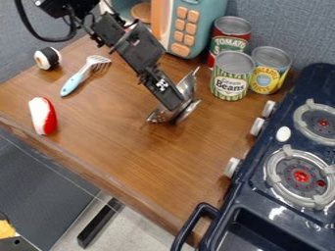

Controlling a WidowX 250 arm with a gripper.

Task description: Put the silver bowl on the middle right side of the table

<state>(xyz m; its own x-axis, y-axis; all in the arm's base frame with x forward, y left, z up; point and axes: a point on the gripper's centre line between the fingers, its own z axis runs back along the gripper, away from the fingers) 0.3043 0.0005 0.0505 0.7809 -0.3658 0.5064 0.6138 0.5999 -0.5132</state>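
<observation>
- The bowl point(188, 87) tilts just beside the tool point(173, 102), partly hidden by it.
- I can't tell how far the tool is open, or whether it grips anything.
- Beyond the tool, the microwave point(212, 10) is cut off; so is the stove point(254, 200), off to the right.

The arm point(137, 46) is black throughout, built of boxy, straight-edged segments with knobbly, narrower joints between them. A thick black cable point(51, 40) curves in a wide loop beside the upper part, and thinner dark wires run near the joints. A small black-and-white patterned marking point(161, 84) sits on the narrow lower section.
</observation>
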